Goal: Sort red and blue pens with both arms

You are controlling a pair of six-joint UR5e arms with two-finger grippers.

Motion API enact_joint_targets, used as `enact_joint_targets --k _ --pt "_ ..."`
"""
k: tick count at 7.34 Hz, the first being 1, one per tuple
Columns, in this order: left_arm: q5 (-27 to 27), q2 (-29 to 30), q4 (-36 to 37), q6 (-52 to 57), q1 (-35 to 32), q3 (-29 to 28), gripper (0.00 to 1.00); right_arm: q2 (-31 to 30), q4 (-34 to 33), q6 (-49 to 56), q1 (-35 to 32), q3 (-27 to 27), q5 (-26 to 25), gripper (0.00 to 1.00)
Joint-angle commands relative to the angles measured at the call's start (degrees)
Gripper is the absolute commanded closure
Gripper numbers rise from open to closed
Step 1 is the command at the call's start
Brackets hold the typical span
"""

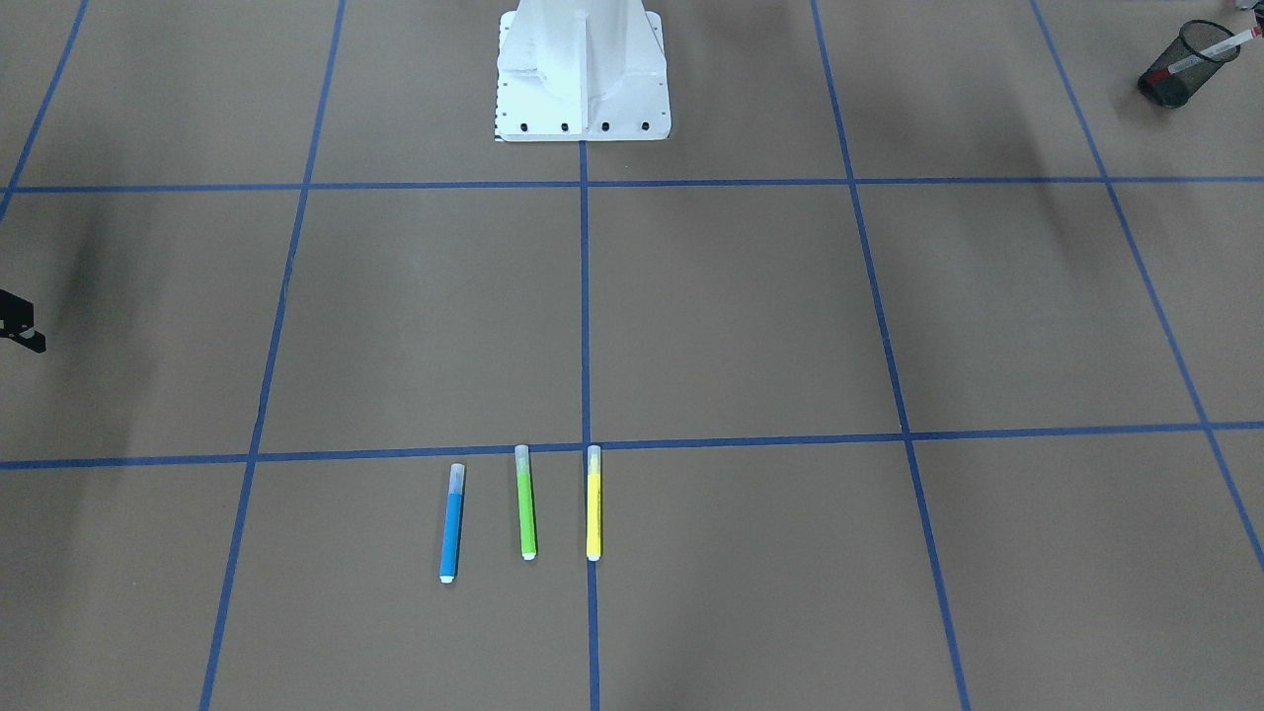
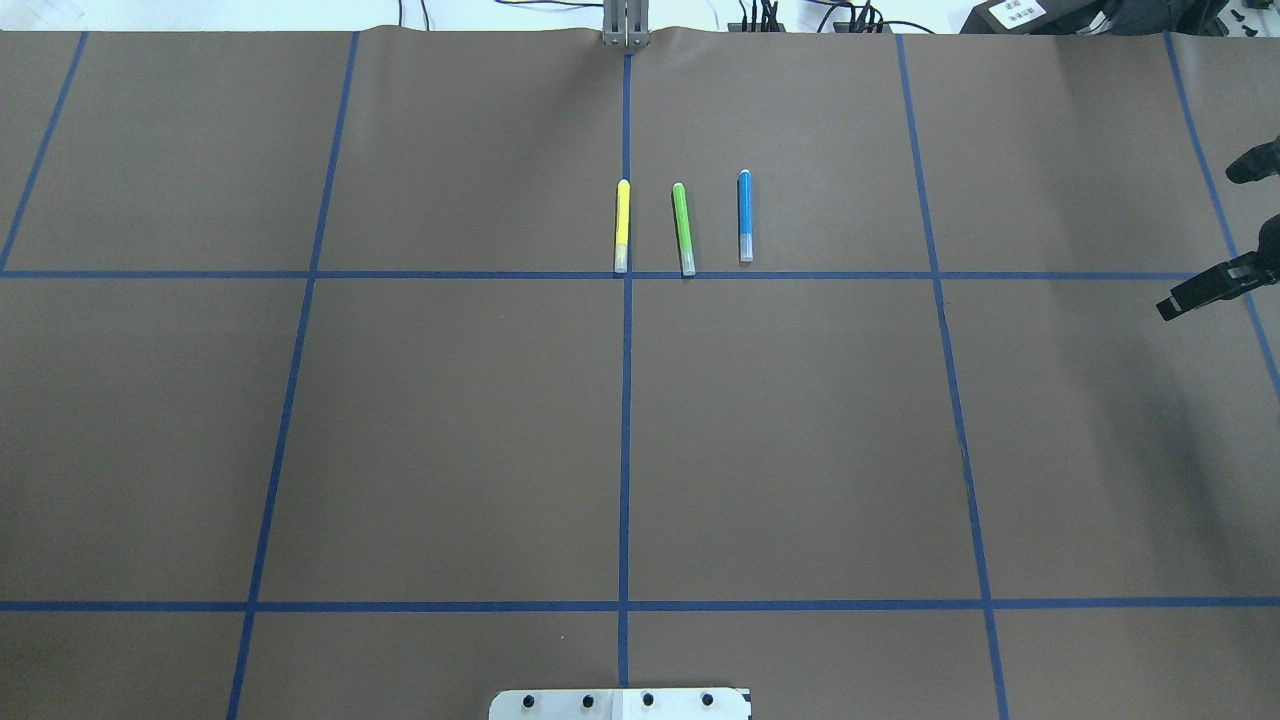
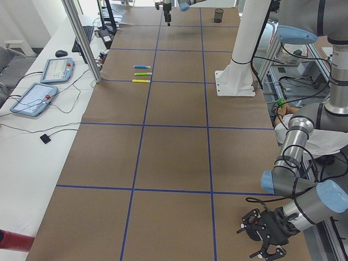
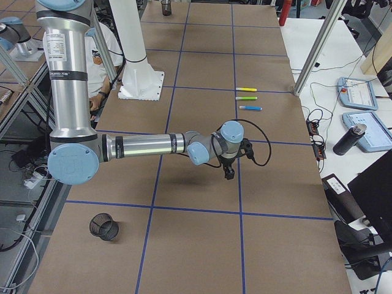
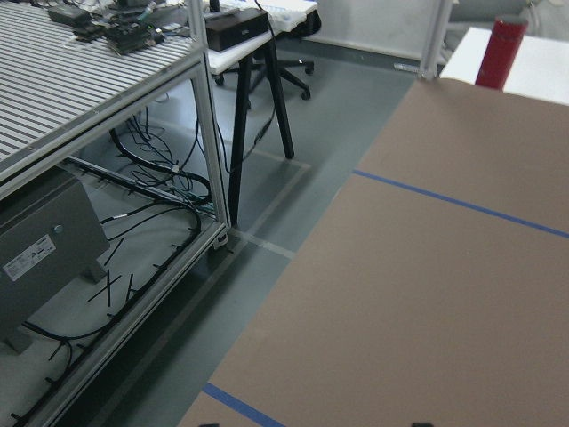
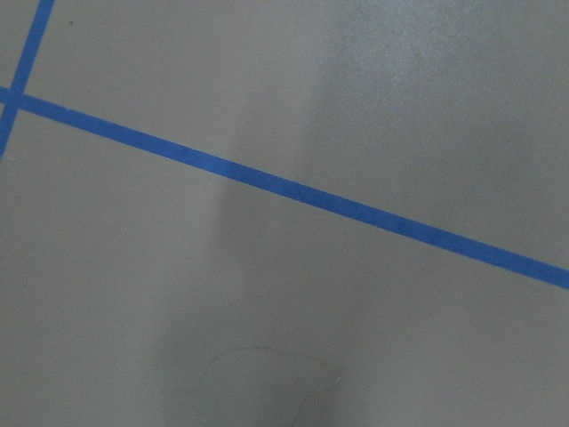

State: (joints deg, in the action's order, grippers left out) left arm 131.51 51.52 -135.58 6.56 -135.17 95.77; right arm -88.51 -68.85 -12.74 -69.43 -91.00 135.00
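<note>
The blue pen [image 1: 451, 523] lies flat on the brown table, beside a green pen [image 1: 526, 502] and a yellow pen [image 1: 593, 504]; the same row shows from overhead, with the blue pen [image 2: 745, 215] rightmost. The red pen [image 1: 1210, 51] stands tilted in a black mesh cup [image 1: 1185, 64] at the table's corner on my left side. My right gripper [image 4: 228, 174] hangs fingers-down over bare table, well away from the pens; it is open. My left gripper [image 3: 266, 239] hovers near the table's end, seen only from the side, open.
A second mesh cup [image 4: 104, 226] stands on my right side of the table. The white pedestal [image 1: 583, 79] sits at the robot's edge. Blue tape lines [image 2: 626, 400] divide the table into squares. A person [image 4: 104, 49] in white sits behind the robot.
</note>
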Motion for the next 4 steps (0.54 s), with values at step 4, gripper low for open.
enact_joint_targets --k 4 --pt "4.72 24.72 22.17 -4.42 34.04 -0.06 0.19 0.97 0.74 -0.35 0.0 -0.05 -0.09 0.0"
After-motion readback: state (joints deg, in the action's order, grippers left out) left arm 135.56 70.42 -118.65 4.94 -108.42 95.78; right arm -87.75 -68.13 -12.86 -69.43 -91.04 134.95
